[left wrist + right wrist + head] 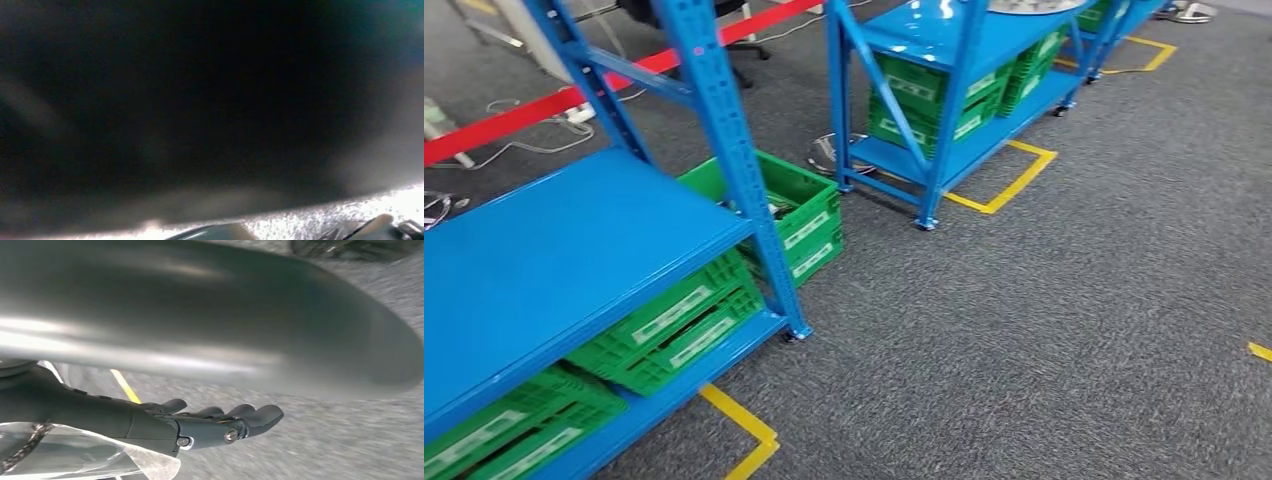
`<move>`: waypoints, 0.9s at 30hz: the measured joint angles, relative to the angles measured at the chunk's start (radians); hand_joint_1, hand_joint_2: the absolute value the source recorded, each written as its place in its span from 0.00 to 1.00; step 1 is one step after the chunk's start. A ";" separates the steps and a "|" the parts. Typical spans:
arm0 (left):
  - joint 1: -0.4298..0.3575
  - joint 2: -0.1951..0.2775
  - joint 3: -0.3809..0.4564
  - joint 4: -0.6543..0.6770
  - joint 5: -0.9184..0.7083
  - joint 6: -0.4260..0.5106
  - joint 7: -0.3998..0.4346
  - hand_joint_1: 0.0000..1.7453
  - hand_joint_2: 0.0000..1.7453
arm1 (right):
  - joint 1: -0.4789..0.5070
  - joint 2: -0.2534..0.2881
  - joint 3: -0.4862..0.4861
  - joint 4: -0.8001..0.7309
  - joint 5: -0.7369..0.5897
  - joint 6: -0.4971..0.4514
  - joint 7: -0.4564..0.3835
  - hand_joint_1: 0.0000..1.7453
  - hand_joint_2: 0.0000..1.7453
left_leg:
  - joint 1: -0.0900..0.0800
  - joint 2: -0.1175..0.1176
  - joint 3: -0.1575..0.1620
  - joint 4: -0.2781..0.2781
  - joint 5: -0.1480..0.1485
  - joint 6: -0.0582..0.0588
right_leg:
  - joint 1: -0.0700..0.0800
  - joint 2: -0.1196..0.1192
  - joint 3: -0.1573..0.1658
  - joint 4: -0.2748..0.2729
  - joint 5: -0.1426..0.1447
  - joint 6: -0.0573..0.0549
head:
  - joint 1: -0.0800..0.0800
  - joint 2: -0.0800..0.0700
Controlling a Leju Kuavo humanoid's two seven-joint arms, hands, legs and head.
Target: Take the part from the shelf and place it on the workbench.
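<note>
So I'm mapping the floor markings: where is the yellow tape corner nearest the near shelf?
In the head view, the yellow tape corner lies on the grey carpet at bottom centre, just beside the near blue shelf and its green crates.

Grey carpet floor (pixel 1074 330) runs across the head view, marked with yellow tape (pixel 744 430) corners near the rack feet. Green crates (pixel 679 325) sit on the low tier of the near blue rack, white labels on their sides — another green crate (pixel 799 215) sits open-topped on the floor just behind the rack's post. Further back, more green crates (pixel 934 105) are stacked under the second rack. A red barrier strip (pixel 514 118) crosses the far left, with white cables (pixel 524 145) lying on the floor beside it — and a round metal base (pixel 829 155) sits by the second rack's leg.
</note>
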 joint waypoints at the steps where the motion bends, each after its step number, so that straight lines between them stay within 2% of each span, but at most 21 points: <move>1: -0.001 -0.001 0.000 0.000 0.000 0.000 0.000 0.00 0.00 | 0.000 0.000 0.000 0.000 0.000 0.000 -0.001 0.00 0.00 | 0.004 -0.013 0.003 -0.004 0.003 0.004 | -0.003 0.035 -0.020 0.042 -0.023 0.005 | 0.002 0.000; 2: -0.003 -0.002 0.000 0.000 0.000 0.000 -0.001 0.00 0.00 | 0.002 0.000 0.000 0.000 0.001 0.000 -0.001 0.00 0.00 | 0.005 -0.026 0.003 -0.005 0.003 0.006 | -0.005 0.066 -0.050 0.104 -0.051 0.008 | 0.005 0.000; 3: -0.005 -0.003 0.000 0.000 0.000 0.000 -0.001 0.00 0.00 | 0.004 0.000 0.001 0.000 0.001 0.000 -0.001 0.00 0.00 | 0.005 -0.041 0.003 -0.005 0.003 0.008 | -0.006 0.079 -0.087 0.174 -0.078 0.011 | 0.006 0.000; 4: -0.005 -0.004 0.000 0.000 0.000 0.000 -0.001 0.00 0.00 | 0.006 0.000 0.001 0.000 0.002 -0.001 -0.001 0.00 0.00 | 0.005 -0.057 0.004 -0.004 0.002 0.008 | -0.006 0.084 -0.119 0.229 -0.092 0.013 | 0.007 0.000; 5: -0.004 -0.004 0.001 0.000 0.000 -0.001 -0.001 0.00 0.00 | 0.008 0.000 0.002 0.001 0.002 -0.001 -0.001 0.00 0.00 | 0.006 -0.073 0.005 -0.004 0.001 0.008 | -0.007 0.086 -0.139 0.253 -0.086 0.016 | 0.007 0.000; 6: -0.003 -0.004 0.001 0.000 0.000 -0.001 -0.002 0.00 0.00 | 0.009 0.000 0.004 0.001 0.003 -0.001 -0.001 0.00 0.00 | 0.006 -0.088 0.008 -0.003 0.000 0.007 | -0.008 0.087 -0.140 0.237 -0.060 0.017 | 0.007 0.000; 7: -0.002 -0.004 0.001 0.000 0.000 -0.001 -0.002 0.00 0.00 | 0.009 0.000 0.005 0.001 0.003 -0.002 -0.001 0.00 0.00 | 0.008 -0.104 0.011 -0.002 -0.001 0.004 | -0.010 0.094 -0.123 0.185 -0.019 0.019 | 0.007 0.000; 9: -0.003 -0.004 0.001 0.000 -0.001 -0.001 -0.002 0.00 0.00 | 0.009 0.000 0.007 0.002 0.003 -0.003 -0.002 0.00 0.00 | 0.009 -0.132 0.012 0.004 -0.007 -0.005 | -0.018 0.141 -0.070 0.057 0.044 0.021 | 0.008 0.000; 10: -0.004 -0.005 0.002 0.000 -0.001 -0.001 -0.003 0.00 0.00 | 0.009 0.000 0.008 0.002 0.004 -0.004 -0.002 0.00 0.00 | 0.010 -0.145 0.009 0.008 -0.009 -0.011 | -0.021 0.164 -0.050 0.016 0.054 0.018 | 0.009 0.000; 11: -0.005 -0.004 0.002 0.000 -0.001 -0.001 -0.003 0.00 0.00 | 0.009 0.000 0.008 0.003 0.004 -0.006 -0.002 0.00 0.00 | 0.011 -0.157 0.004 0.011 -0.009 -0.017 | -0.022 0.178 -0.039 -0.003 0.051 0.012 | 0.010 0.000; 13: -0.002 -0.003 0.005 0.000 -0.002 -0.001 -0.003 0.00 0.00 | 0.008 -0.001 0.009 0.004 0.006 -0.009 -0.003 0.00 0.00 | 0.014 -0.177 -0.004 0.012 -0.006 -0.029 | -0.019 0.165 -0.031 -0.008 0.047 -0.004 | 0.010 0.000; 14: 0.001 -0.003 0.006 0.000 -0.003 -0.001 -0.003 0.00 0.00 | 0.007 -0.001 0.009 0.004 0.007 -0.010 -0.003 0.00 0.00 | 0.014 -0.165 -0.008 0.017 -0.009 -0.034 | -0.019 0.152 -0.030 -0.010 0.048 -0.012 | 0.009 0.000; 15: 0.002 -0.002 0.007 0.000 -0.003 -0.001 -0.003 0.00 0.00 | 0.007 -0.001 0.010 0.004 0.008 -0.011 -0.004 0.00 0.00 | 0.013 -0.141 -0.016 0.035 -0.021 -0.038 | -0.019 0.139 -0.027 -0.013 0.049 -0.019 | 0.004 0.000; 17: -0.002 -0.002 0.009 0.000 -0.004 -0.001 -0.003 0.00 0.00 | 0.009 -0.001 0.012 0.004 0.009 -0.011 -0.005 0.00 0.00 | 0.010 -0.075 -0.062 0.129 -0.072 -0.047 | -0.016 0.106 -0.023 -0.016 0.046 -0.032 | -0.003 0.000; 19: -0.005 -0.002 0.011 0.000 -0.006 -0.001 -0.004 0.00 0.00 | 0.011 -0.001 0.013 0.004 0.010 -0.012 -0.005 0.00 0.00 | 0.013 -0.049 -0.126 0.257 -0.123 -0.051 | -0.012 0.072 -0.021 -0.015 0.042 -0.039 | -0.005 0.000; 20: -0.003 -0.002 0.012 0.000 -0.007 -0.001 -0.004 0.00 0.00 | 0.011 -0.001 0.013 0.004 0.011 -0.012 -0.005 0.00 0.00 | 0.014 -0.046 -0.143 0.290 -0.127 -0.051 | -0.010 0.057 -0.020 -0.015 0.039 -0.040 | -0.005 0.000; 21: -0.001 -0.002 0.014 0.000 -0.009 -0.001 -0.004 0.00 0.00 | 0.010 -0.001 0.014 0.004 0.012 -0.013 -0.005 0.00 0.00 | 0.014 -0.044 -0.142 0.288 -0.112 -0.050 | -0.009 0.044 -0.017 -0.015 0.037 -0.041 | -0.005 0.000; 22: 0.001 -0.002 0.015 0.000 -0.010 -0.001 -0.004 0.00 0.00 | 0.009 -0.001 0.014 0.004 0.014 -0.013 -0.005 0.00 0.00 | 0.013 -0.038 -0.121 0.246 -0.079 -0.045 | -0.007 0.032 -0.013 -0.015 0.034 -0.040 | -0.006 0.000; 24: 0.000 -0.001 0.016 0.000 -0.012 -0.001 -0.004 0.00 0.00 | 0.008 -0.001 0.016 0.005 0.017 -0.014 -0.006 0.00 0.00 | 0.003 0.004 -0.056 0.116 -0.014 -0.027 | -0.002 0.008 -0.004 -0.016 0.026 -0.036 | -0.005 0.000; 26: -0.005 0.000 0.018 0.000 -0.013 -0.001 -0.005 0.00 0.00 | 0.008 0.000 0.019 0.006 0.019 -0.016 -0.006 0.00 0.00 | -0.009 0.041 -0.017 0.036 0.001 -0.012 | 0.003 -0.016 0.003 -0.016 0.018 -0.027 | -0.004 0.000; 27: -0.006 0.000 0.018 0.000 -0.013 -0.001 -0.005 0.00 0.00 | 0.007 0.000 0.021 0.006 0.020 -0.016 -0.006 0.00 0.00 | -0.012 0.040 -0.015 0.028 -0.004 -0.009 | 0.005 -0.028 0.005 -0.017 0.015 -0.022 | -0.003 0.000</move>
